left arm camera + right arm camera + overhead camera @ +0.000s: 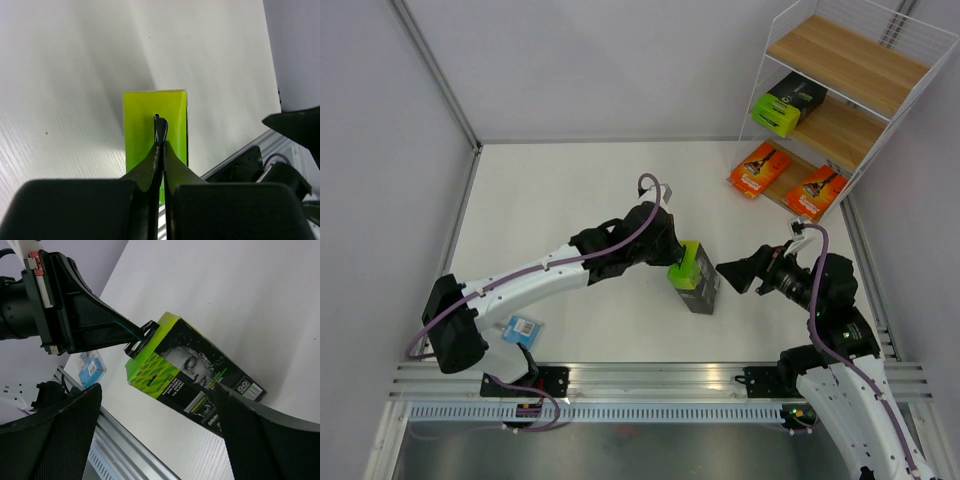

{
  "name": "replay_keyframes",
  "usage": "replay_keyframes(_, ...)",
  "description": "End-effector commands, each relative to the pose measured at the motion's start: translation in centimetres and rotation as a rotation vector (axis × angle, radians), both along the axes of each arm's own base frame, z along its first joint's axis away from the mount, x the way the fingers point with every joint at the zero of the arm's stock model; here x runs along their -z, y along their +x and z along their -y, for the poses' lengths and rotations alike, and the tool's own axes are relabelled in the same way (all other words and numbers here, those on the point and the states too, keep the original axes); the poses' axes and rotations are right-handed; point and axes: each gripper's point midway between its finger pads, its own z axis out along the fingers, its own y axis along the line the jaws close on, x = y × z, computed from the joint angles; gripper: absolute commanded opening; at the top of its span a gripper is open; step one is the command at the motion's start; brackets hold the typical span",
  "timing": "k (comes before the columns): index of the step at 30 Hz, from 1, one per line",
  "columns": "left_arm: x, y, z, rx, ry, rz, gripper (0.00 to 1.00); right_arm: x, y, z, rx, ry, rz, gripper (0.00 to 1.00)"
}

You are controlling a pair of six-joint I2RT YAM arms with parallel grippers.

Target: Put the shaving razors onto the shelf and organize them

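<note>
Gillette black box (210, 375), clamped by left gripper (160, 127); right gripper (732, 272) apart. Shelf (850, 65) holds 1 lime-ended box (788, 103), 2 orange cards (761, 168).

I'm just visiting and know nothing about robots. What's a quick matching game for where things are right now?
Things:
1 orange packs
2 blue pack
3 left pincer
4 right pincer

States:
A open, beside the green-topped box
B on the lowest board of the shelf
C shut on the green-topped box
D on the table, near-left corner

Pairs: 1-B, 2-D, 3-C, 4-A.
</note>
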Motion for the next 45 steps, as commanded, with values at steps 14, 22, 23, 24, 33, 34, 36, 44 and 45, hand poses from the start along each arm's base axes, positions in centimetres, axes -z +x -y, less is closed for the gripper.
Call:
replay_keyframes(14, -1.5, 3.0, -1.1, -0.469, -0.207, -0.153, 0.02, -1.4, 0.0, -0.7, -0.095, -0.051, 0.153, 0.98)
replay_keyframes(22, -0.1, 3.4, -3.5, -0.722, -0.116, -0.232, 0.02, -1.8, 0.4, -0.9, -0.098, -0.040, 0.267, 0.98)
replay_keyframes(23, -0.3, 3.4, -3.5, -0.733, -0.126, -0.237, 0.02, -1.8, 0.6, -0.7, -0.088, -0.053, 0.276, 0.98)
replay_keyframes(24, -0.3, 3.4, -3.6, -0.751, -0.141, -0.246, 0.02, -1.8, 0.7, -0.7, -0.081, -0.057, 0.278, 0.98)
replay_keyframes(33, -0.7, 3.9, -4.7, -0.867, -0.182, -0.255, 0.02, -0.6, 1.2, -1.6, -0.116, -0.060, 0.254, 0.98)
replay_keyframes(34, -0.6, 3.9, -4.7, -0.869, -0.174, -0.255, 0.02, -0.4, 1.4, -1.6, -0.109, -0.062, 0.250, 0.98)
replay_keyframes(36, -1.4, 4.1, -4.6, -0.879, -0.182, -0.251, 0.02, -0.5, 1.5, -2.1, -0.122, -0.053, 0.272, 0.98)
replay_keyframes(44, -2.4, 5.2, -5.6, -0.938, -0.152, -0.192, 0.02, -0.8, 4.5, -3.1, -0.050, -0.102, 0.337, 0.98)
replay_keyframes(45, -2.4, 5.3, -5.6, -0.941, -0.149, -0.190, 0.02, -0.1, 4.9, -3.5, -0.060, -0.129, 0.326, 0.98)
